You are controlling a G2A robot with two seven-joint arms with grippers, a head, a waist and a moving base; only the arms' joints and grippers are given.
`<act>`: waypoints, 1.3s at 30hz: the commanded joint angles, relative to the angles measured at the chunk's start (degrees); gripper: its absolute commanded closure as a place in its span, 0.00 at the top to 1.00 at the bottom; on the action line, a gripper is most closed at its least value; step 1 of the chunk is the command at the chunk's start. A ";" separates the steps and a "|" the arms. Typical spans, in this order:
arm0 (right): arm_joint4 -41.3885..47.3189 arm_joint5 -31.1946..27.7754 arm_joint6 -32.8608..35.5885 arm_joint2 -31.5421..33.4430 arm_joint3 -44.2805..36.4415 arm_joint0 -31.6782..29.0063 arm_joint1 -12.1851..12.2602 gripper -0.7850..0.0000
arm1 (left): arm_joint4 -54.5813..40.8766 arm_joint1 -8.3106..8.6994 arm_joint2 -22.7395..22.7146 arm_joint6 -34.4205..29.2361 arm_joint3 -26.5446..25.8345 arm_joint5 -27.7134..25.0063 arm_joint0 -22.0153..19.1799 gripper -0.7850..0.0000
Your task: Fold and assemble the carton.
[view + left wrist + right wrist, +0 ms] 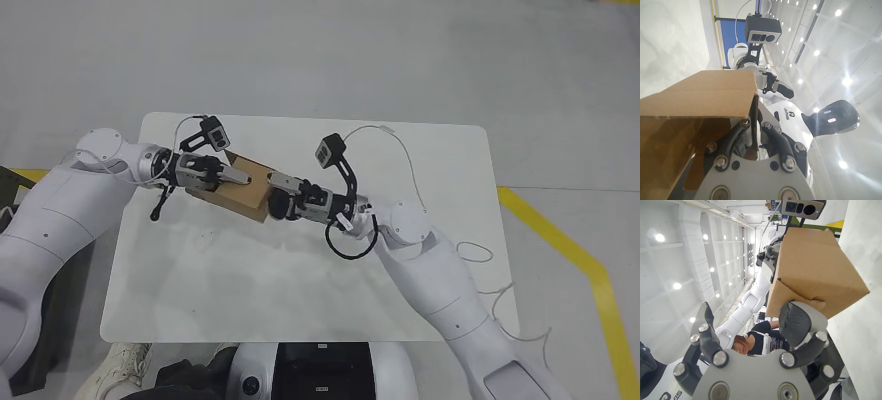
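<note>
One light, stiff-walled carton, I judge; my left gripper is clamped on its edge, my right gripper has jaws apart, one pad seemingly touching the end flap. I'd hold edges.

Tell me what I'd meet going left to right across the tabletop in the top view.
Left wrist camera → carton → right hand → right wrist camera.

My two arms point toward each other.
Left gripper is closed on the carton; right gripper is wide open.
</note>
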 commanded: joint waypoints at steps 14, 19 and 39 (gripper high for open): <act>1.23 -0.88 2.13 -0.15 0.29 0.09 0.24 1.00 | 1.14 0.82 2.30 0.00 -0.45 0.89 -2.68 0.00; 0.87 -1.26 2.02 0.33 -0.27 -0.30 0.47 1.00 | 0.42 0.91 3.15 0.00 0.56 0.63 -3.46 0.00; -0.89 1.08 0.78 4.24 -6.87 -1.92 2.09 1.00 | 4.46 0.36 6.26 0.00 3.04 -1.81 -5.72 0.00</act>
